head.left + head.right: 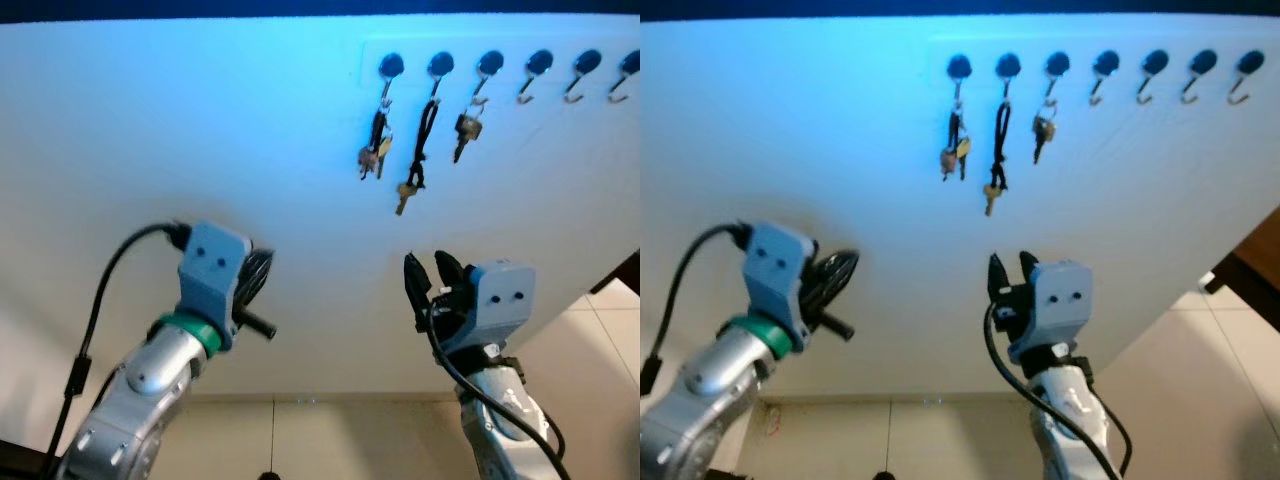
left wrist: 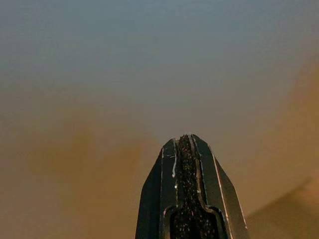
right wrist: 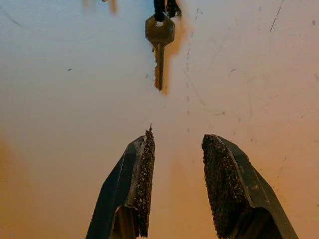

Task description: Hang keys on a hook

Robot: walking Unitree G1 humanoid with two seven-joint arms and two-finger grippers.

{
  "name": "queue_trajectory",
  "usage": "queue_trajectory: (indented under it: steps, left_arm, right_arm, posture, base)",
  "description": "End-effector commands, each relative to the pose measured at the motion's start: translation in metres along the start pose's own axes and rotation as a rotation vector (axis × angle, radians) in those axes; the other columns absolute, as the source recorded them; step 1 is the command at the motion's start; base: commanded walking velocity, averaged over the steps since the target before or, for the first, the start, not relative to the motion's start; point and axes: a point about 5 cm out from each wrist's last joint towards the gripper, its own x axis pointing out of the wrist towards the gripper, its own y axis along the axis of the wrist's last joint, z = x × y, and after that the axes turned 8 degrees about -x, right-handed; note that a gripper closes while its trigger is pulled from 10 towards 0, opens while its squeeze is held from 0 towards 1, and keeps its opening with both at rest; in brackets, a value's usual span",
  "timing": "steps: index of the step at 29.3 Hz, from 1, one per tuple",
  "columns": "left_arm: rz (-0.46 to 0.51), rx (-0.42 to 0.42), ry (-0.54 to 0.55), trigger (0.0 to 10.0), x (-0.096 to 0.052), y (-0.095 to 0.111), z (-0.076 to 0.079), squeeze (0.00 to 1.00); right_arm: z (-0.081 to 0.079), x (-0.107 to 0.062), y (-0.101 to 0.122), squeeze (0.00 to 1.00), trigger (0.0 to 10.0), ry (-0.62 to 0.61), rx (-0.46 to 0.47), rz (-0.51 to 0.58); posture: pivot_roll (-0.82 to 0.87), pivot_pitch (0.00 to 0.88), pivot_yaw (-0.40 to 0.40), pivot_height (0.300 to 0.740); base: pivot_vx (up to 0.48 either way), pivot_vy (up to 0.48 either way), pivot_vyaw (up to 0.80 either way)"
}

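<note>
A white wall (image 1: 200,130) fills most of the head views, with a row of dark round hooks (image 1: 539,64) along the upper right of the frame. The three hooks nearest the centre each carry keys: a bunch of keys (image 1: 374,150) on the first, a brass key on a black cord (image 1: 418,150) on the second and a short key (image 1: 466,130) on the third, while the four hooks toward the right edge hang bare. The right gripper (image 1: 428,275) stands at lower centre-right, just below the corded key and apart from it, its two black fingers (image 3: 142,184) spread with nothing between them. The left gripper (image 2: 187,164) sits at lower left, well away from the hooks, its fingers pressed together on nothing. Open wall lies between both grippers and the hook row; pale floor tiles (image 1: 600,330) show at the lower right edge
</note>
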Motion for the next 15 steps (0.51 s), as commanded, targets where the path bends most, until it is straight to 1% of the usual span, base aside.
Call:
queue_trajectory:
  steps: [1,2,3,4,5,6,7,10,11,13,15]
  left_arm:
    - [-0.055,0.010,0.124,10.0,0.002,-0.013,-0.006,0.00]
    - [-0.055,0.010,0.124,10.0,0.002,-0.013,-0.006,0.00]
    - [-0.073,0.002,0.194,10.0,0.005,-0.018,-0.010,0.00]
    - [-0.092,0.016,0.259,10.0,0.007,-0.022,-0.014,0.00]
    - [-0.082,0.031,0.308,10.0,0.007,-0.023,-0.017,0.00]
    - [-0.072,0.043,0.333,10.0,0.008,-0.024,-0.019,0.00]
    - [-0.061,0.047,0.353,10.0,0.008,-0.025,-0.022,0.00]
    - [-0.054,0.048,0.363,10.0,0.007,-0.026,-0.023,0.00]
    - [-0.038,0.029,0.396,10.0,0.004,-0.027,-0.027,0.00]
    - [-0.038,0.029,0.396,10.0,0.004,-0.027,-0.027,0.00]
    - [-0.022,0.007,0.424,10.0,0.001,-0.027,-0.028,0.00]
  right_arm:
    - [0.004,0.003,-0.006,0.00,10.0,-0.079,-0.033,-0.031]
    - [0.004,0.003,-0.006,0.00,10.0,-0.079,-0.033,-0.031]
    - [0.006,0.006,-0.008,0.00,10.0,-0.115,-0.042,-0.047]
    - [0.008,0.009,-0.011,0.00,10.0,-0.148,-0.055,-0.076]
    - [0.008,0.011,-0.012,0.00,10.0,-0.169,-0.038,-0.097]
    - [0.007,0.012,-0.013,0.00,10.0,-0.178,-0.024,-0.110]
    - [0.005,0.012,-0.015,0.00,10.0,-0.181,-0.016,-0.127]
    - [0.004,0.013,-0.016,0.00,10.0,-0.180,-0.011,-0.136]
    - [-0.002,0.013,-0.020,0.00,10.0,-0.138,-0.026,-0.137]
    - [-0.002,0.013,-0.020,0.00,10.0,-0.138,-0.026,-0.137]
    - [-0.007,0.017,-0.020,0.00,10.0,-0.112,-0.015,-0.114]
  posture:
    - [-0.16,0.035,0.109,0.740]
    - [-0.16,0.035,0.109,0.740]
    - [-0.16,0.035,0.109,0.740]
    - [-0.16,0.035,0.109,0.740]
    - [-0.17,0.027,0.102,0.740]
    - [-0.17,0.027,0.102,0.740]
    - [-0.17,0.022,0.098,0.740]
    - [-0.17,0.022,0.098,0.740]
    - [-0.16,0.016,0.091,0.740]
    - [-0.16,0.016,0.091,0.740]
    - [-0.15,0.015,0.081,0.740]
  base:
    - [0.000,0.000,0.00]
    - [0.000,0.000,0.00]
    - [0.000,0.000,0.00]
    - [0.000,0.000,0.00]
    - [0.000,0.000,0.00]
    - [0.000,0.000,0.00]
    - [0.000,0.000,0.00]
    - [0.000,0.000,0.00]
    - [0.000,0.000,0.00]
    - [0.000,0.000,0.00]
    - [0.000,0.000,0.00]
